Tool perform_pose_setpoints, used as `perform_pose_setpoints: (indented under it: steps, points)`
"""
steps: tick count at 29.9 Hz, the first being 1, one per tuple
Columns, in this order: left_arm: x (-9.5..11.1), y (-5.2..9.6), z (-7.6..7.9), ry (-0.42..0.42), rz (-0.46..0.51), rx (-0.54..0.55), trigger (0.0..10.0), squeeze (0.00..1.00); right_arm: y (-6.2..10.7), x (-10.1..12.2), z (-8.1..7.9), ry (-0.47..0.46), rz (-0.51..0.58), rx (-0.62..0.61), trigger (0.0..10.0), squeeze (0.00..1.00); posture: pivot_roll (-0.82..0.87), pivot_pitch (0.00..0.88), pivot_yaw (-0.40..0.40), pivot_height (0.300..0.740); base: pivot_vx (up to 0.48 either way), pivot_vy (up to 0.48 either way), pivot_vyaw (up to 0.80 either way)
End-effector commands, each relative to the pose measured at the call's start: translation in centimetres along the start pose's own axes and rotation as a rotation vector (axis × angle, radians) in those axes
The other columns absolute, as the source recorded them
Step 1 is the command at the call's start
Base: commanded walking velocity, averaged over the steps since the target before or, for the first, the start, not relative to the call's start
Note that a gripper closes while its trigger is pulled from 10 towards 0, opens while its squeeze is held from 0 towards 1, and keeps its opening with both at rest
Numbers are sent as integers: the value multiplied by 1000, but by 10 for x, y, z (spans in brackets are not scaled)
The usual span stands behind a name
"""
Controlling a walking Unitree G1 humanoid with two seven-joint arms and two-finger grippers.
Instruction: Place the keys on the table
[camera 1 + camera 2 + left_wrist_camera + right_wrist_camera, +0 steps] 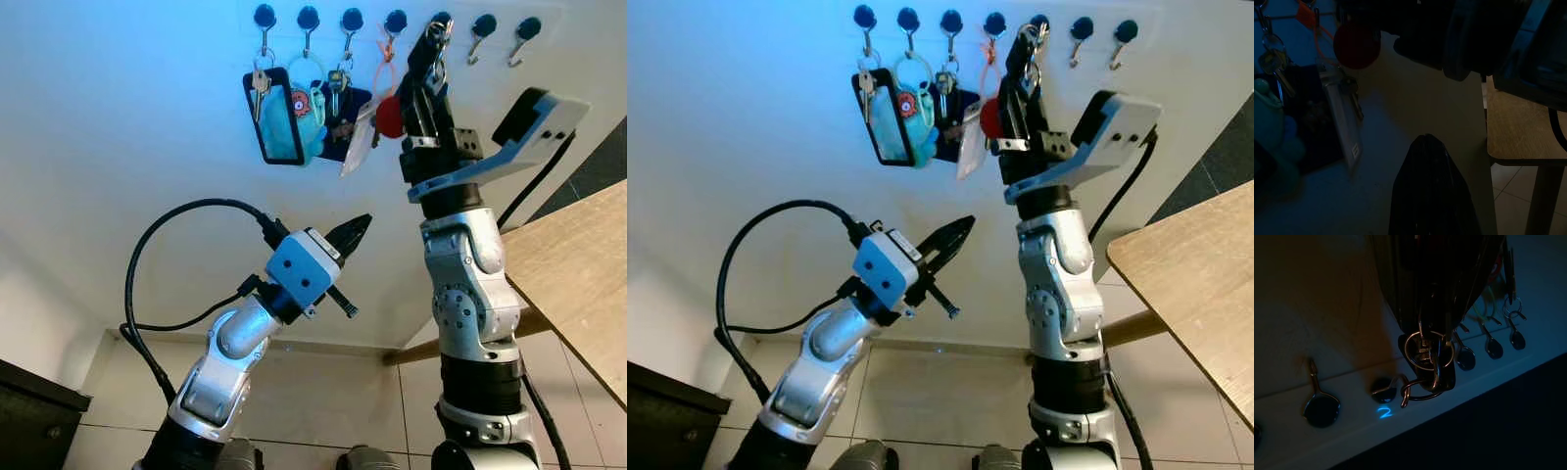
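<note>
Nearest the camera: left arm, raised from the lower left, a black cable looping behind it.
Left gripper (355, 233): held in mid-air below the hanging bunches, well apart from them; its two black fingers are pressed together to a point with nothing between them.
Right arm: upright in the middle of the head views, reaching to the wall rack.
Right gripper (434, 37): up at the fifth hook from the left, fingers clenched on a key ring.
Keys (1426, 360): linked metal rings seen in the right wrist view, pinched at the fingertips; one ring is still looped over a hook (1387, 387), just above a glowing blue "2" on the rail.
Desk (578, 274): light wooden top on the robot's right, its corner near the right arm, well below the hooks.
Floor: pale tiles beneath the arms.
Dark cabinet (34, 416): at the lower left corner.
Wall rack: seven dark round hooks in a row on a white wall, bathed in bluish light.
Hanging items: a black-framed teal holder (274, 117), a ring with a small pink charm (301, 100), more keys, an orange loop with a red round tag (389, 116).
Two rightmost hooks (483, 27): nothing on them.
</note>
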State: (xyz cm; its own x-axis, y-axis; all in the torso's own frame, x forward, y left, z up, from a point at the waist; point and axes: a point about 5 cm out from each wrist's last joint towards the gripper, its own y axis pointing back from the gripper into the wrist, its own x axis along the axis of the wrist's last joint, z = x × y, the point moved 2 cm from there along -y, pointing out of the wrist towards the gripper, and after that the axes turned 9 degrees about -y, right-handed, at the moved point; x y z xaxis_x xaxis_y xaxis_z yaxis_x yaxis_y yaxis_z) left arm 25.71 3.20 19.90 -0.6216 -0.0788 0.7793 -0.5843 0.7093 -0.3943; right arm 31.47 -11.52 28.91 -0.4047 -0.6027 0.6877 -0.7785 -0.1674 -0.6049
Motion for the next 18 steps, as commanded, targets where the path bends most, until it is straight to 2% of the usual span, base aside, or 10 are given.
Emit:
perform_pose_setpoints:
  steps: [1,14,18]
  points:
    - [1,1,2,-7,0,-20,10000,0,-3,11,-7,-22,38,24,10000,0,66,118,-18,740,0,0,0]
    - [1,1,2,-8,3,-25,10000,0,-2,10,2,-24,27,-24,10000,0,69,114,-18,740,0,0,0]
    - [1,1,2,-8,4,-27,10000,0,-5,17,2,-41,55,-30,10000,0,68,110,-18,740,0,0,0]
